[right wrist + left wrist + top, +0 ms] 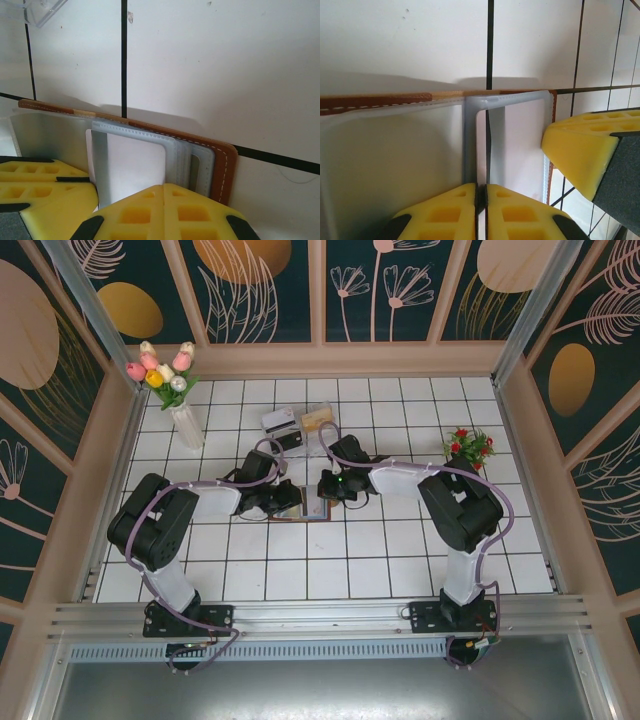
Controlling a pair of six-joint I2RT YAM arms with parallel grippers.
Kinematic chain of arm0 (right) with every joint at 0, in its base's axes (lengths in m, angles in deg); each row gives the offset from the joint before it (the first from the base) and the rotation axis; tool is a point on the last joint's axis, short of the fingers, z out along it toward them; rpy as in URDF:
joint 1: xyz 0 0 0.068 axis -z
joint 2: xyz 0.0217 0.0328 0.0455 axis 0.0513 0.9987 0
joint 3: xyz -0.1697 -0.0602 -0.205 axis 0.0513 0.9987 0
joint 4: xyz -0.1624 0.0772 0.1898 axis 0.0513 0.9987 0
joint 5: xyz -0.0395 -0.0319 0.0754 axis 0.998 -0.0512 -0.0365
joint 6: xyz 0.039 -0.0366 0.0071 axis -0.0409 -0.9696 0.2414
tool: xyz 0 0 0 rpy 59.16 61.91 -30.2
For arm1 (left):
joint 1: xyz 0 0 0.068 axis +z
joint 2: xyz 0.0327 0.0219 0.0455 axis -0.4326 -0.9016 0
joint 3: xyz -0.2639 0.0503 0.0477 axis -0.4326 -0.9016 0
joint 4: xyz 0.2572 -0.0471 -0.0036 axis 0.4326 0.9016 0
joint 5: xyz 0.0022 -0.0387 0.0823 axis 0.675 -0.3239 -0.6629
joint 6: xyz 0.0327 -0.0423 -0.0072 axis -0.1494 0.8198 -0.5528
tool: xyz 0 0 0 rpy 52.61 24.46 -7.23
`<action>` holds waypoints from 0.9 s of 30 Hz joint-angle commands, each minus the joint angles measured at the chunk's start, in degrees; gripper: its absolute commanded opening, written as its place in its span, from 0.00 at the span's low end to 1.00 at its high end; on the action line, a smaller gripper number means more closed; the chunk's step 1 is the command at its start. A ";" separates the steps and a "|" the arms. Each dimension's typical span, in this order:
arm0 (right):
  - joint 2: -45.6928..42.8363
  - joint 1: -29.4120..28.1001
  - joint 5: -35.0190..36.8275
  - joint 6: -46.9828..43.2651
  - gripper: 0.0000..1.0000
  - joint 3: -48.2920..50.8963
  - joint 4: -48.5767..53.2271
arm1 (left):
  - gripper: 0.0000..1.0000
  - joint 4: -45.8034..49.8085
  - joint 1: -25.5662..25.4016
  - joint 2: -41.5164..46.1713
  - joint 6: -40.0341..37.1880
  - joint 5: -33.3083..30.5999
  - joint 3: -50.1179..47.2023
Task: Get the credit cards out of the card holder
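The card holder (305,515) lies opened flat on the white tiled table (380,560), midway between the two arms, its blue-grey inside (395,165) facing up and its brown stitched rim (222,165) showing along the edges. The left gripper (481,192) and right gripper (164,192) both press down on it, just beside each other. Each has its yellow fingers drawn together to a thin slit; a pale credit card (132,165) sits in a pocket, and whether either gripper pinches it I cannot tell.

High rear overview, wrist views sharing card holder (223,170)
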 commanded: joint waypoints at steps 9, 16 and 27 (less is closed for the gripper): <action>3.81 0.22 4.76 -0.75 0.05 2.40 4.82 | 0.01 3.00 0.56 1.53 -1.94 -0.60 -2.09; 2.67 0.62 5.04 -0.95 0.05 2.53 4.68 | 0.00 5.55 0.82 3.63 -3.05 -2.41 -2.60; 1.94 0.76 1.92 -2.02 0.07 0.83 3.37 | 0.03 2.37 1.11 5.57 -1.65 1.33 -3.47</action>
